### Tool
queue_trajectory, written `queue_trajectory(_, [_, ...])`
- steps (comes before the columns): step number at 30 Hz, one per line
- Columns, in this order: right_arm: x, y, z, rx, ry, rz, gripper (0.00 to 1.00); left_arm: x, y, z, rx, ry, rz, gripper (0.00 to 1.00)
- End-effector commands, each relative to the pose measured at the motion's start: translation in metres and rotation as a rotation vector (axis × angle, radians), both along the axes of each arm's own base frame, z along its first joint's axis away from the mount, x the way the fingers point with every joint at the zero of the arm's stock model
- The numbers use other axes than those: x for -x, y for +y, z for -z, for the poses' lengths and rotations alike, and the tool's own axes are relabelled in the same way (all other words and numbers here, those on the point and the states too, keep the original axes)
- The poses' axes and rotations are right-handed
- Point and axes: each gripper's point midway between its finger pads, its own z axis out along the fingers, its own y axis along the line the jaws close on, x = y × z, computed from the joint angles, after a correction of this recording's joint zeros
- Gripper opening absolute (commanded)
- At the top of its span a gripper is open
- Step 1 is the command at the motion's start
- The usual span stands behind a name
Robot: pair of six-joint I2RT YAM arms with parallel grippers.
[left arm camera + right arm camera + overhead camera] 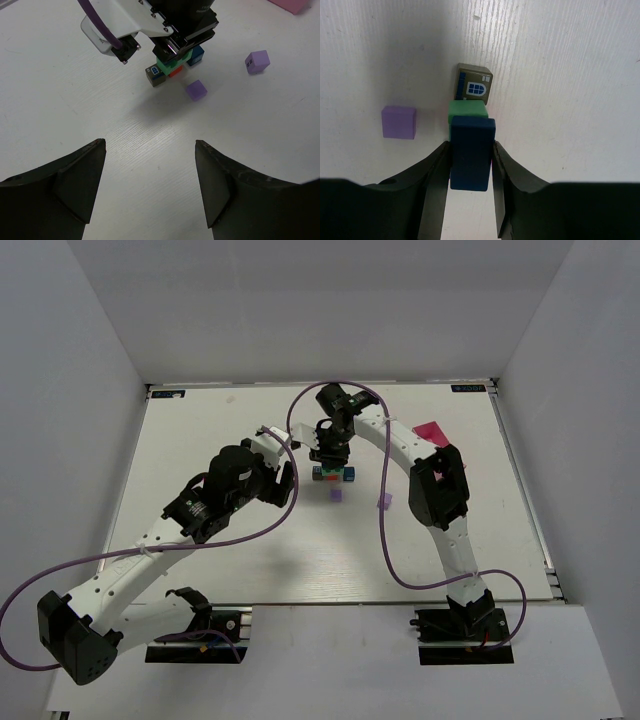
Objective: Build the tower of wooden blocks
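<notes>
The wood block tower (332,473) is a small cluster at the table's middle: a green block (467,109), a brown block with a blue window (474,86), a blue cube (196,56) and a red piece (175,73). My right gripper (472,145) hangs directly over it, shut on a dark blue block (472,155) held just above the green one. My left gripper (150,150) stands open and empty to the left of the cluster, low over bare table. Two loose purple cubes (196,90) (257,61) lie near the tower.
A pink box (430,432) lies at the back right, behind the right arm. The right arm (400,445) arches over the tower from the right. Purple cables loop over both arms. White walls enclose the table on three sides.
</notes>
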Motion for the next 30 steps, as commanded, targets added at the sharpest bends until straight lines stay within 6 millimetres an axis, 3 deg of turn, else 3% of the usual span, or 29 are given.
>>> queue_trajectory(1, [-0.0092,0.0093,-0.0121,-0.03,-0.045,-0.014,0.0,0.0001,0.0061,-0.0072,0.01,-0.026,-0.018,0.82])
queue_trajectory(6, [-0.0078,0.0092,-0.0098,-0.026,-0.039,-0.016,0.0,0.0001,0.0061,-0.0072,0.01,-0.026,-0.018,0.82])
queue_trajectory(30, [-0.0062,0.0102,-0.0079,-0.028,-0.037,-0.011,0.3,0.0001,0.0061,-0.0072,0.01,-0.026,-0.018,0.82])
